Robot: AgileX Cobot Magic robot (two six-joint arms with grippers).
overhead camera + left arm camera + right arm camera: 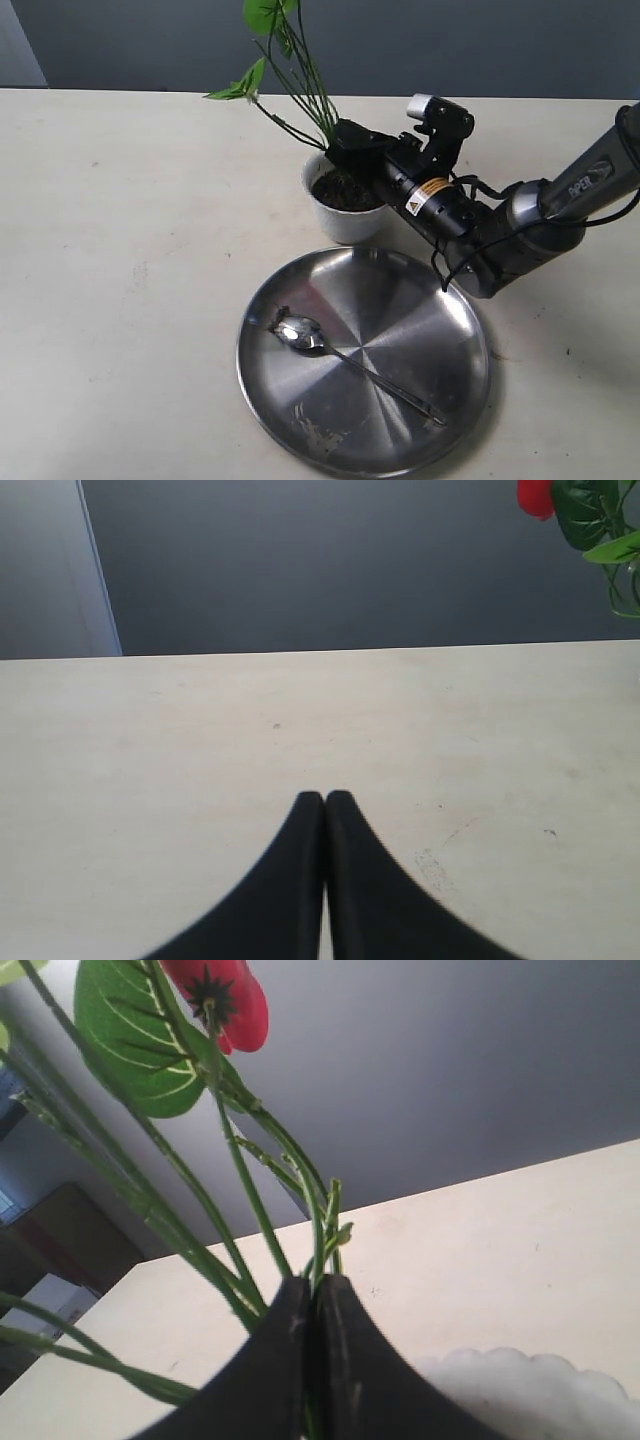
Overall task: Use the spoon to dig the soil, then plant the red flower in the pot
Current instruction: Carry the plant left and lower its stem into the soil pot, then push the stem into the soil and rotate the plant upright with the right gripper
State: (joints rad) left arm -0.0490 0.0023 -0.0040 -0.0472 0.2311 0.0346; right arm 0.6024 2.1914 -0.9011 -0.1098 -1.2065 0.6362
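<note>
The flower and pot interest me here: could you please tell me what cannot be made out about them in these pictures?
- Flower: blooms cut off by the top edge, exterior view.
- Stem ends: hidden by the right gripper over the pot; whether they reach the soil is unclear.
- Pot: only its rim shows in the right wrist view, behind the gripper.

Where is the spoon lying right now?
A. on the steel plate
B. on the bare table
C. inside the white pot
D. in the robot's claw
A: the spoon lies flat on the steel plate, apart from the pot, while the right gripper is shut on the flower stems.
</note>
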